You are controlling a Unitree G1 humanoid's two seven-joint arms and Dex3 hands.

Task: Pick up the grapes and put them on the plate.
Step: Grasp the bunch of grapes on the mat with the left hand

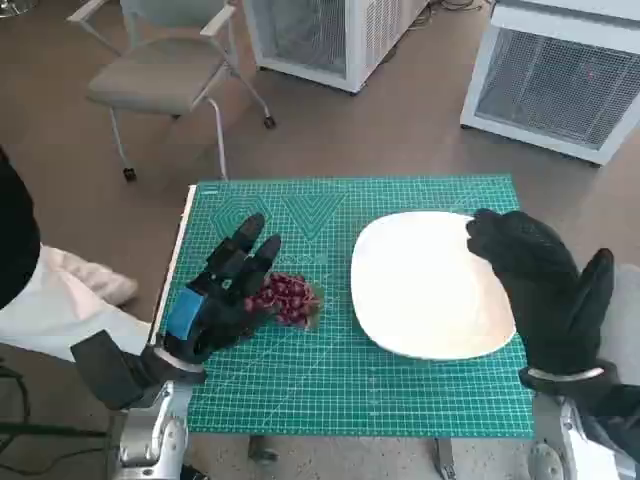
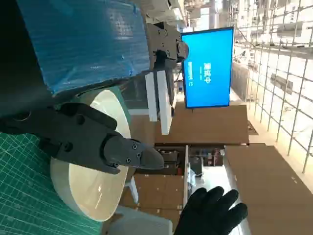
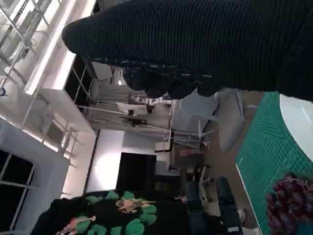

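The mat [image 1: 400, 390] in the lower middle of the head view looks like matt green rubbery sheet printed with a pale grid. On it the plate [image 1: 430, 285] is smooth, glossy white, like glazed ceramic. The grapes [image 1: 288, 297], left of centre, have dark red skins with a slight shine. The right hand [image 1: 545, 290] wears coarse black knit cloth, ribbed in the right wrist view. The left hand [image 1: 222, 290] is hard matt black plastic with shiny blue tape. At upper left, the chair [image 1: 165, 75] has grey padding and metal legs.
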